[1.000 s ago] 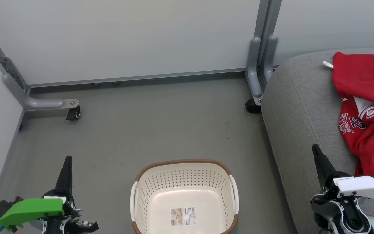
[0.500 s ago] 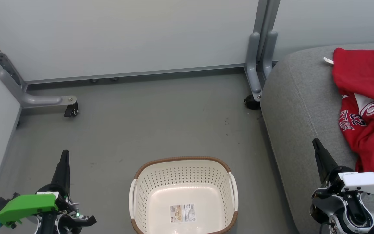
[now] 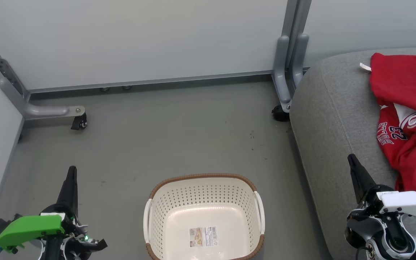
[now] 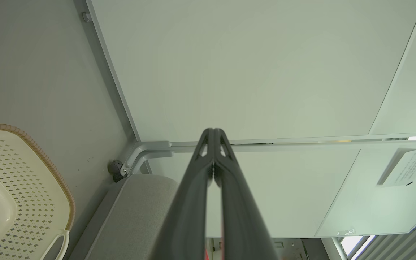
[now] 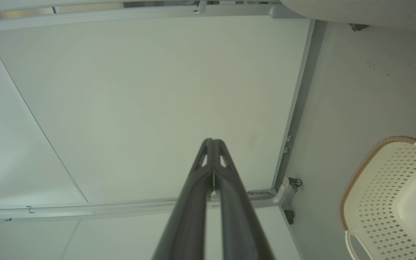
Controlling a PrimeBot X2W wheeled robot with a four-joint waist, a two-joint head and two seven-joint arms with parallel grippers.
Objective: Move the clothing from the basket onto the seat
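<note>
The red clothing (image 3: 406, 119) with 23 and BULLS print lies crumpled on the grey seat (image 3: 334, 119) at the right. On the floor at bottom centre stands the cream basket (image 3: 203, 187) with a brown rim, holding just a label on its bottom; its rim also shows in the wrist views (image 4: 24, 180) (image 5: 377, 195). My left gripper (image 3: 72, 170) is shut at the lower left, left of the basket, holding nothing (image 4: 213, 131). My right gripper (image 3: 351, 158) is shut over the seat's front part, just left of the clothing, holding nothing (image 5: 212, 141).
Pale partition panels (image 3: 139, 39) close the back and left. Their grey feet with black castors stand on the floor at the left (image 3: 78, 122) and beside the seat (image 3: 279, 115). Grey floor (image 3: 179, 133) lies between panels and basket.
The whole head view shifted slightly between one second ago and half a second ago, so the camera moved. Since then nothing has moved; both grippers stay shut.
</note>
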